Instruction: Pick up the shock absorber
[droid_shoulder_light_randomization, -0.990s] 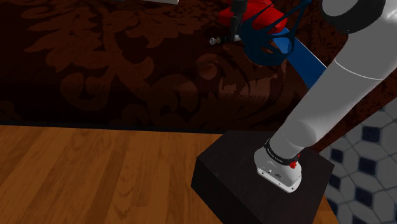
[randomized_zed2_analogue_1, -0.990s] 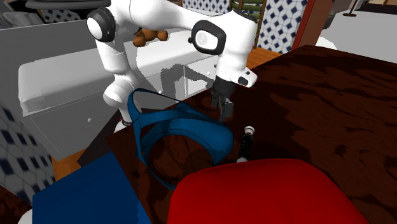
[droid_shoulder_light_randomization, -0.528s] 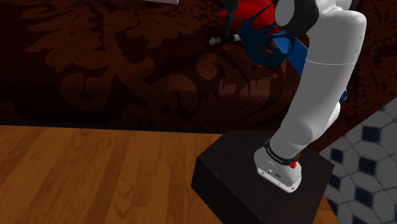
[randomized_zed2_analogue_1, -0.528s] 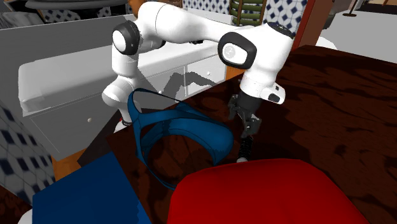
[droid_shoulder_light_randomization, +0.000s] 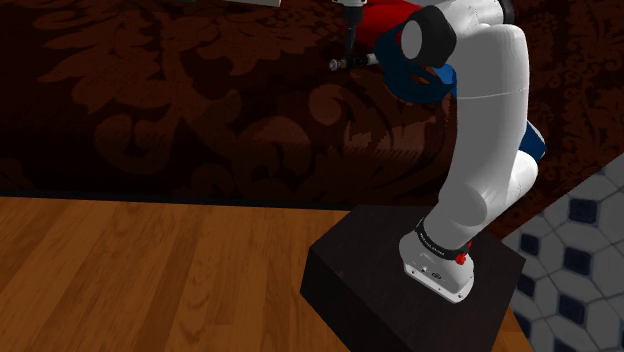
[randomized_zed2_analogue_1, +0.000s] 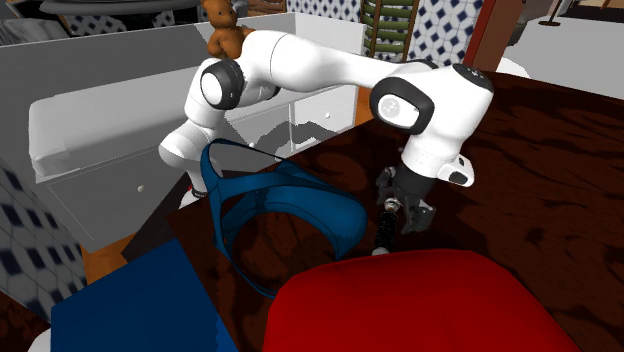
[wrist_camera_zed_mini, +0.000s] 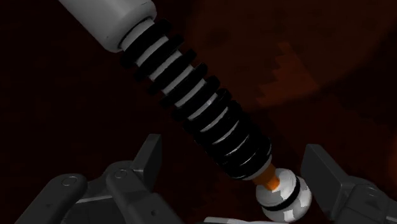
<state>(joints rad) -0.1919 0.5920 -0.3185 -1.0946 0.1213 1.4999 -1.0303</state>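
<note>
Now: open gripper astride the shock absorber's end

In the wrist view the gripper (wrist_camera_zed_mini: 234, 153) has its two black fingers spread wide, and the shock absorber (wrist_camera_zed_mini: 191, 95) runs slantwise out from between them. Its silver ball end, with a black ring and a small orange collar, sits in the gap, nearer one finger than the other. Neither finger visibly touches it, so nothing is clasped. Farther from the fingers comes a black coil spring wound over a pale core, then a plain grey cylinder. Under it lies a dark patterned surface (wrist_camera_zed_mini: 331, 57).

The second exterior view shows the gripper (randomized_zed2_analogue_1: 401, 210) pointing down at one end of the shock absorber (randomized_zed2_analogue_1: 384, 236). The part lies flat on the dark surface and stretches away from the fingers toward a red object (randomized_zed2_analogue_1: 420, 300). Just beside the gripper, on the side of the arm's base, a blue strap frame (randomized_zed2_analogue_1: 330, 215) stands on the same surface, and a blue slab (randomized_zed2_analogue_1: 140, 305) lies in front of it. Behind the white arm (randomized_zed2_analogue_1: 320, 65) is a white cabinet (randomized_zed2_analogue_1: 90, 130), and a brown teddy bear (randomized_zed2_analogue_1: 222, 30) shows above the arm.

From the shoulder view the shock absorber (droid_shoulder_light_randomization: 348, 63) is a small pale bar at the gripper's tip. It is well apart from the stand (droid_shoulder_light_randomization: 390, 290), which rests on a wooden floor (droid_shoulder_light_randomization: 150, 270).
</note>
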